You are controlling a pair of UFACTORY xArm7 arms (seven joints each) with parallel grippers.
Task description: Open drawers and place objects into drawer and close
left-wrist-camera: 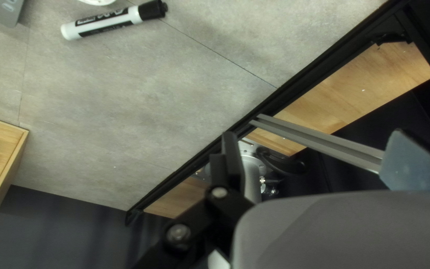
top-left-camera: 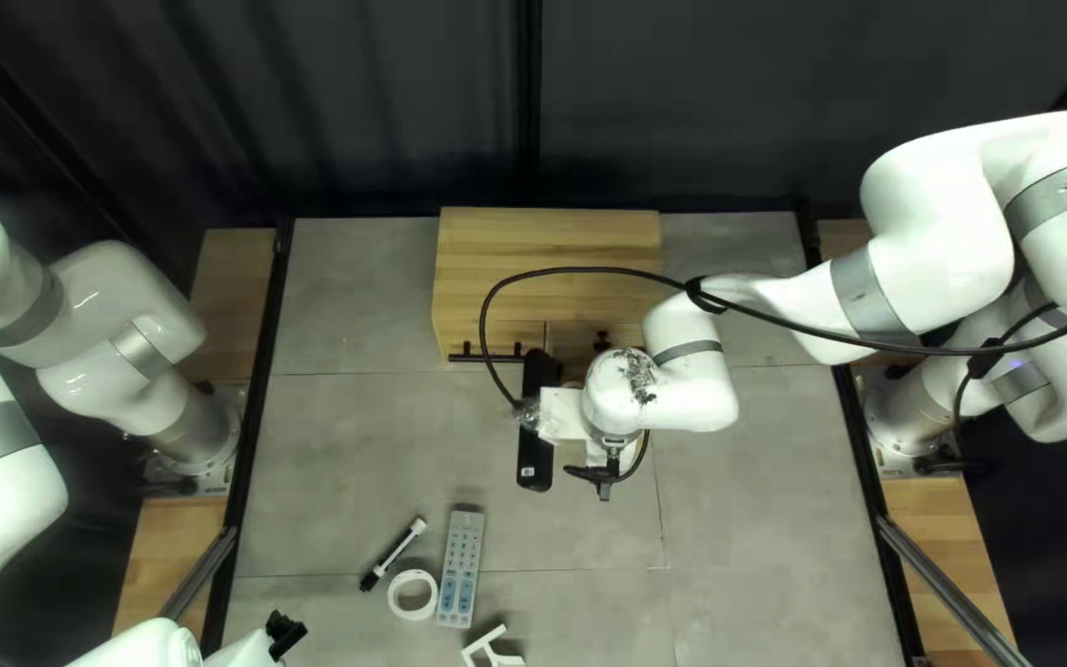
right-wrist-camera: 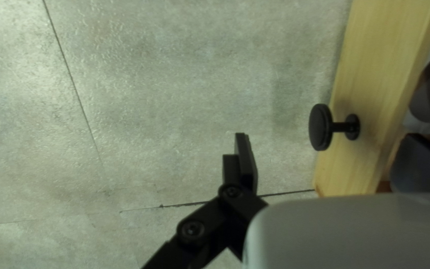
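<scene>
My left gripper (top-left-camera: 284, 633) hangs at the bottom left of the top left view; in the left wrist view the gripper (left-wrist-camera: 317, 133) stands wide open, holding nothing. My right gripper (top-left-camera: 568, 415) is in front of the wooden cabinet (top-left-camera: 552, 253), its fingers partly hidden by the arm there. The right wrist view shows that gripper (right-wrist-camera: 327, 136) open, with the black knob (right-wrist-camera: 320, 127) of an open drawer (right-wrist-camera: 369, 89) beyond the gap, untouched. White and blue things lie in this drawer. A marker (top-left-camera: 393, 553), white ring (top-left-camera: 413, 594) and grey remote (top-left-camera: 461, 568) lie on the table.
A black bar handle (top-left-camera: 484, 356) is on the cabinet's left front. A white angular piece (top-left-camera: 493, 647) lies near the table's near edge. The right arm and its black cable cross in front of the cabinet. A black rail and grey bar run along the table's left edge.
</scene>
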